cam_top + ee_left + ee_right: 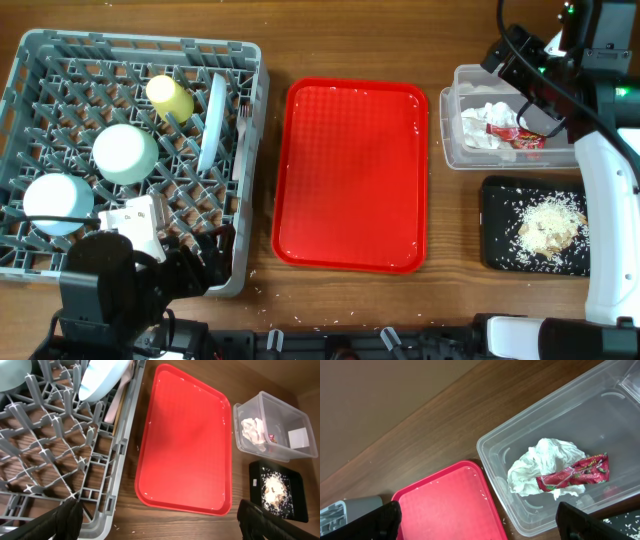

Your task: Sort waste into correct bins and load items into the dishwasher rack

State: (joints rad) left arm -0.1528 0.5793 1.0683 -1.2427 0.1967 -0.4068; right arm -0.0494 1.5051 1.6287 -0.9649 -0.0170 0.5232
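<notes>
1. The dishwasher rack [140, 45], at the left of the bench, holds the yellow cup [169, 97], the bowl [125, 152] and the plate [212, 122]. The plate stands on edge, propped by pegs.
2. The clear tub [452, 110] holds the tissue [485, 125] and the red wrapper [528, 140]. The black tray [495, 230] holds the rice clump [548, 228], so dry and food waste are kept separate.
3. The red tray [352, 175] shows only stray grains, so sorting looks about done.
4. The left end effector [160, 516] has its fingers wide apart and empty, by the rack's near corner. The right end effector [477, 520] is likewise spread and empty, above the tub.
</notes>
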